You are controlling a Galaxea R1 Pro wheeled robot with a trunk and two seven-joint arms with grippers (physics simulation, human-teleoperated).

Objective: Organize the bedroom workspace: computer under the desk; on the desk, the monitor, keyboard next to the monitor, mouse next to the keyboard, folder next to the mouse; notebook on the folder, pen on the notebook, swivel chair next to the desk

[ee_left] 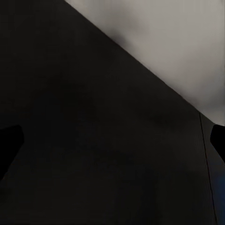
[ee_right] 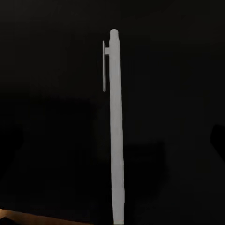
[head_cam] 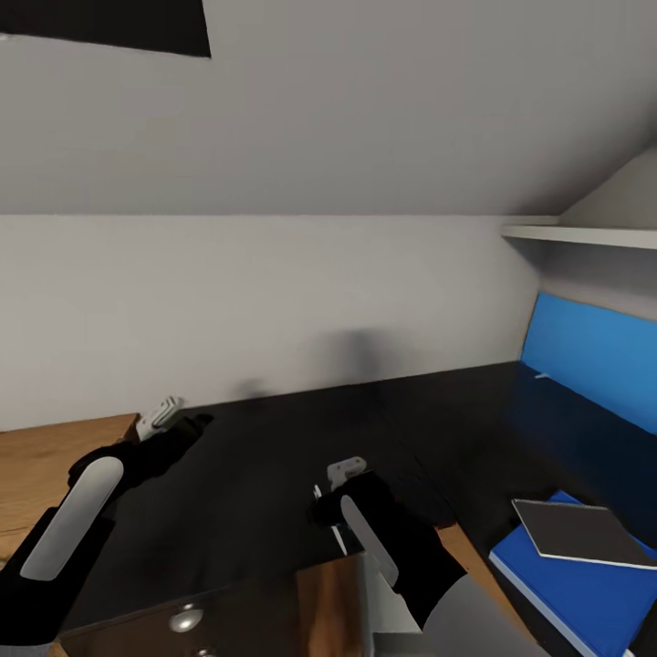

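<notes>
A glossy black desk (head_cam: 301, 429) fills the middle of the head view, set against a pale wall under a sloped grey ceiling. A blue back panel (head_cam: 593, 351) runs along its right side, with a white shelf (head_cam: 584, 235) above it.

The pen (ee_right: 116, 126), a thin silver-white stick with a clip, lies flat on the black top directly below the right gripper (head_cam: 330, 506). In the right wrist view it runs lengthwise through the centre, with the fingertips dark at both side edges and well clear of it. The jaws stand wide and hold nothing. The right arm reaches forward and down over the near edge of the desk.

To the right of that arm, the notebook (head_cam: 579, 532) rests on the blue folder (head_cam: 584, 584), at the desk's near right corner.

The left gripper (head_cam: 169, 420) hovers over the desk's left end, beside a light wood surface (head_cam: 46, 465). Its dark fingers (ee_left: 10, 143) show at the edges of the left wrist view, spread wide and empty, over bare black top.
</notes>
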